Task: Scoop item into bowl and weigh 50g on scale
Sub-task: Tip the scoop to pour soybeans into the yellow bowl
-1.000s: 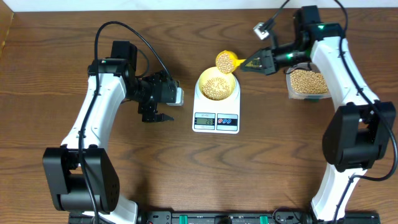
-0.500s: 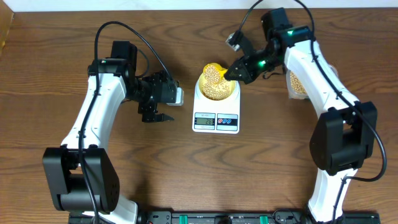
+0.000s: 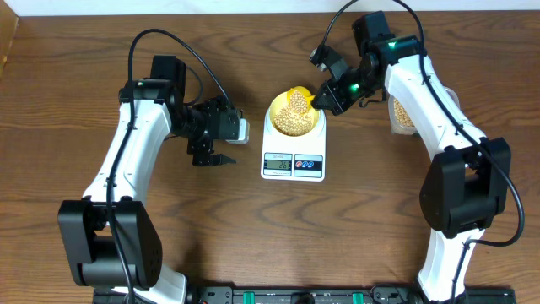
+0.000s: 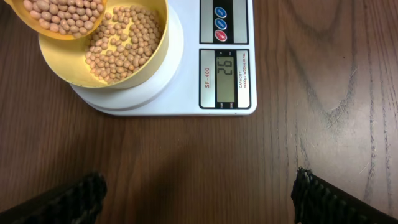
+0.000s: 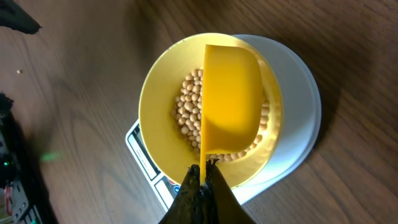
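Observation:
The pale yellow bowl (image 3: 294, 117) stands on the white scale (image 3: 294, 160) and holds tan beans (image 4: 121, 45). The scale's display (image 4: 226, 76) reads 26. My right gripper (image 3: 324, 99) is shut on the handle of a yellow scoop (image 5: 229, 102), held tilted on its side over the bowl (image 5: 163, 106). The scoop (image 4: 62, 15) is full of beans in the left wrist view. My left gripper (image 3: 211, 159) is open and empty, left of the scale, well above the table.
A clear plastic container of beans (image 3: 400, 111) stands at the right, partly hidden behind my right arm. Bare wooden table lies in front of the scale and around my left gripper.
My right gripper carried the bean-filled scoop from the bowl's back right rim to over the bowl and tilted it. The left arm has not moved.

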`<state>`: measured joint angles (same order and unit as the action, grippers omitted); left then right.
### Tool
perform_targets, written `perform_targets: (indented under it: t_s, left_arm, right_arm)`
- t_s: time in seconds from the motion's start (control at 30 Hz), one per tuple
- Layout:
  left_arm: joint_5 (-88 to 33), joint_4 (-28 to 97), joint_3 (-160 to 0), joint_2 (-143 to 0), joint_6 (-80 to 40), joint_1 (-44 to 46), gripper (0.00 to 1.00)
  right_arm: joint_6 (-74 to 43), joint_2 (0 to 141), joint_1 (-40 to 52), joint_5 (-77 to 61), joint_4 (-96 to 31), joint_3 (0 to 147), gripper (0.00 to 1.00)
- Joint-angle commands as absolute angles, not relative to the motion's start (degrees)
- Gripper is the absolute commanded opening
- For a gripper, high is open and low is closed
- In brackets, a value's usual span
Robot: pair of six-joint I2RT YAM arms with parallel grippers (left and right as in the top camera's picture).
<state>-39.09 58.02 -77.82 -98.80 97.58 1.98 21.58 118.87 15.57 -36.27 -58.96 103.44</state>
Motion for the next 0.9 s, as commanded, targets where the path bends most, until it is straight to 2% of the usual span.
perform_targets:
  t_s: [0.0,0.27,0.87]
  left_arm:
    - [-40.0,58.2,-77.9,-98.8,98.3,2.1,0.98]
    - [-40.0,58.2,-77.9,-98.8,98.3,2.1,0.98]
    - [-40.0,58.2,-77.9,-98.8,98.3,2.1,0.98]
  right_arm:
    - [23.8,117.0,16.1,-35.9,-59.4,103.9,0.01]
    - [27.3,117.0,17.9,-29.4,-61.1,103.9,0.01]
    - [27.3,117.0,20.6,-29.3,-59.4,103.9,0.01]
